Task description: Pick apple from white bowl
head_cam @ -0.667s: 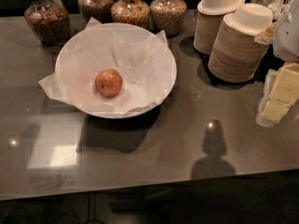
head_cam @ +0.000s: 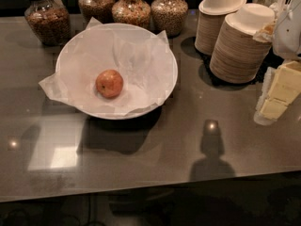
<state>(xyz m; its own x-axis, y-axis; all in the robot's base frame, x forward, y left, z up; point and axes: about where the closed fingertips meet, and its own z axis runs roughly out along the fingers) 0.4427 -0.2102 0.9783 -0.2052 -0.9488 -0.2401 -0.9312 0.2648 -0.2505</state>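
- Nearest: the worktop (head_cam: 150, 159), dark and glossy, with light glints on it.
- Right edge, mid-depth: the hand (head_cam: 277, 95), cream-coloured and partly cut off by the frame. It sits to the right of the white bowl (head_cam: 174, 76) and well apart from it.
- Hand state: I cannot tell whether it is open or closed. It seems to hold nothing, and it touches neither bowl nor fruit. The view here is poor, so this is provisional.
- Left of centre, a little further back: the white bowl stands on the worktop. It is wide and round, lined with crinkled paper (head_cam: 136, 51) that spills over the rim on the left.
- The apple (head_cam: 109, 83) lies on the paper in the bottom of the bowl, slightly left of the bowl's middle. It is reddish-orange with yellow speckling, and nothing else is in the bowl.
- Handling, judged: the apple should be firm and moderately heavy for its size, with smooth skin that may slip. It is round, so it may roll on the loose paper if nudged off-centre.
- Hold, judged: come down from above and close across the widest part, at or just below the equator. Keep clear of the paper, which is light and could be pinched up with the fruit.
- Next move, judged: a long reach left and over the rim is needed before any descent.
- Far right: stacks of beige paper bowls (head_cam: 242, 46).
- Far edge: a row of glass jars (head_cam: 131, 8) with grainy contents, just behind the bowl.
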